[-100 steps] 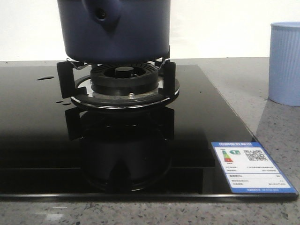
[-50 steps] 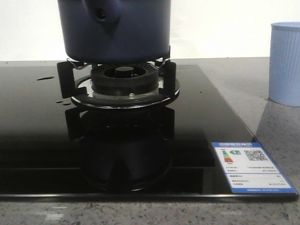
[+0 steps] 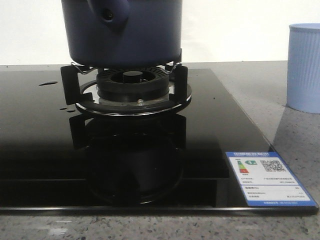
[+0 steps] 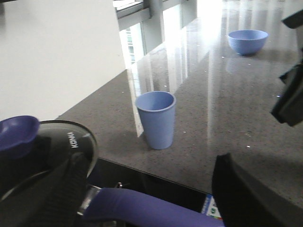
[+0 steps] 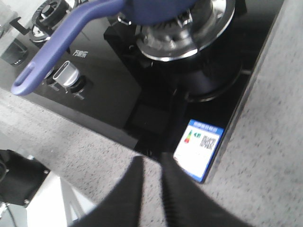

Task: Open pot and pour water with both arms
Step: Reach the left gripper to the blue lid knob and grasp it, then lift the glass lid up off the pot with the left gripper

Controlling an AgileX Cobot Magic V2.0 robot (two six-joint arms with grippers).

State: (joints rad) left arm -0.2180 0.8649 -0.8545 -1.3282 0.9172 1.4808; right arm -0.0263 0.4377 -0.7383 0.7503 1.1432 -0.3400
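Our right gripper [image 5: 152,182] hangs closed and empty near the pot [image 3: 122,32]; left jaws spread — nothing has moved, lid [image 4: 47,161] still on.

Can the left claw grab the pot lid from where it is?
Probably yes. The lid sits on the pot right by the left claw, whose fingers look spread, with nothing between them.
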